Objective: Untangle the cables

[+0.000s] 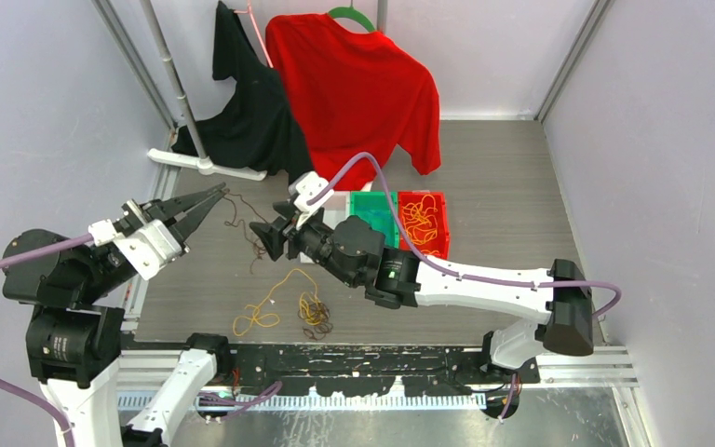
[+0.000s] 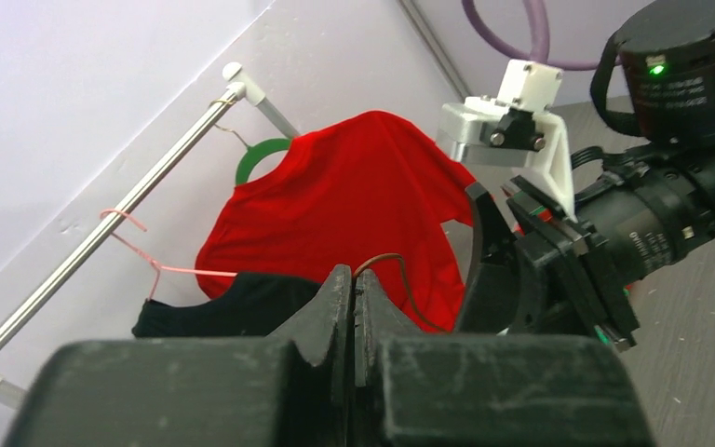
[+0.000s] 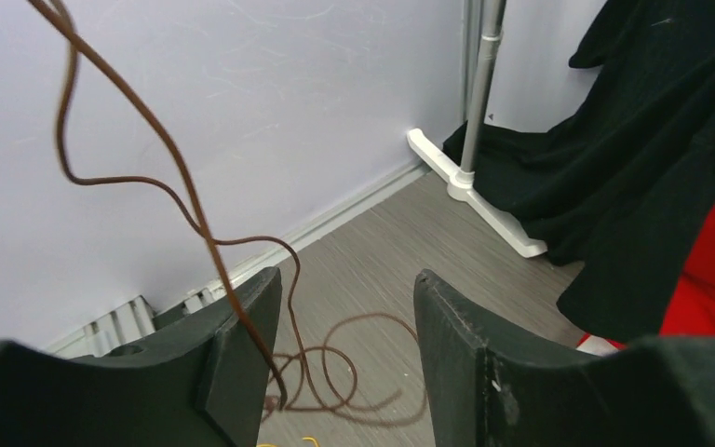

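Note:
My left gripper (image 1: 216, 195) is raised and shut on the dark brown cable (image 1: 242, 220), which loops out of its pinched tips (image 2: 355, 291) and hangs down to the table. Just right of that strand is my right gripper (image 1: 268, 234), its jaws apart. In the right wrist view the brown cable (image 3: 182, 182) drops past the inner face of the left finger (image 3: 251, 335), inside the gap (image 3: 349, 321), to loose coils (image 3: 363, 368) on the table. An orange-yellow cable (image 1: 272, 303) lies near the front edge, tangled with another dark bunch (image 1: 316, 315).
A green bin (image 1: 373, 216) and a red bin (image 1: 440, 225) with orange cables in it stand behind the right arm. A red shirt (image 1: 354, 84) and a black garment (image 1: 251, 112) hang on a rack whose white foot (image 1: 207, 165) rests at back left.

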Tool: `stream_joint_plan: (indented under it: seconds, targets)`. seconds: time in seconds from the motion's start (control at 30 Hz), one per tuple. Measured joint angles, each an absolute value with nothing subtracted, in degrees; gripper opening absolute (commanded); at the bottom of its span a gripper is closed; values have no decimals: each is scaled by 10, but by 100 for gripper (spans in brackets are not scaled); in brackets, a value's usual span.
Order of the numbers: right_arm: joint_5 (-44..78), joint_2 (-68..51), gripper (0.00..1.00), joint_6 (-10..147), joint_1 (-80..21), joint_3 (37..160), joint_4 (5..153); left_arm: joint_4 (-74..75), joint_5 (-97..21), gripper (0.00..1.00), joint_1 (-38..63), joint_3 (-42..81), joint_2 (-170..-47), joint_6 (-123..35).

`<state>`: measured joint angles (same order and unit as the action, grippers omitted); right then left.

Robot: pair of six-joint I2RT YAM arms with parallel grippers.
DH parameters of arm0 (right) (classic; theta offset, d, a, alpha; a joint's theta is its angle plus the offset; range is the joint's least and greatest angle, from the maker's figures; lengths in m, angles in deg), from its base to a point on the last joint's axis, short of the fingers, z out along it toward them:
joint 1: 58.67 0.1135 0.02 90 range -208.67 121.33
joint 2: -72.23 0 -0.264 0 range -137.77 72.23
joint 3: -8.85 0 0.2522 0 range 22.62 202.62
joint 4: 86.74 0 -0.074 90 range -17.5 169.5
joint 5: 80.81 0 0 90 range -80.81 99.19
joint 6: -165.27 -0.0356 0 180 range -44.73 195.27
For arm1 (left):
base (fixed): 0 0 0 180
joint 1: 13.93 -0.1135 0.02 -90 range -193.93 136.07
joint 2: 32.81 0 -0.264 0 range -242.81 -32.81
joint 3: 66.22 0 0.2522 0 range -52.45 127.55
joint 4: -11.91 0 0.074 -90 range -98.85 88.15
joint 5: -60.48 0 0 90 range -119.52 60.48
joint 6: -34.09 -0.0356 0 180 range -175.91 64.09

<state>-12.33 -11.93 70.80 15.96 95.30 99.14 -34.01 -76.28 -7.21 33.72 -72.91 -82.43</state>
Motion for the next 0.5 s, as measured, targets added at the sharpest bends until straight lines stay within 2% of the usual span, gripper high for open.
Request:
stream_joint_plan:
  seconds: [0.2, 0.4, 0.5]
  targets:
    - [-138, -119, 43, 724, 157, 923, 1010, -326, -787, 0, -72, 327, -731, -768]
    - [-148, -118, 50, 725, 138, 893, 1010, -260, -799, 0, -72, 268, -756, -675]
    - [-149, -108, 51, 717, 113, 857, 1008, -214, -802, 0, -72, 241, -790, -628]
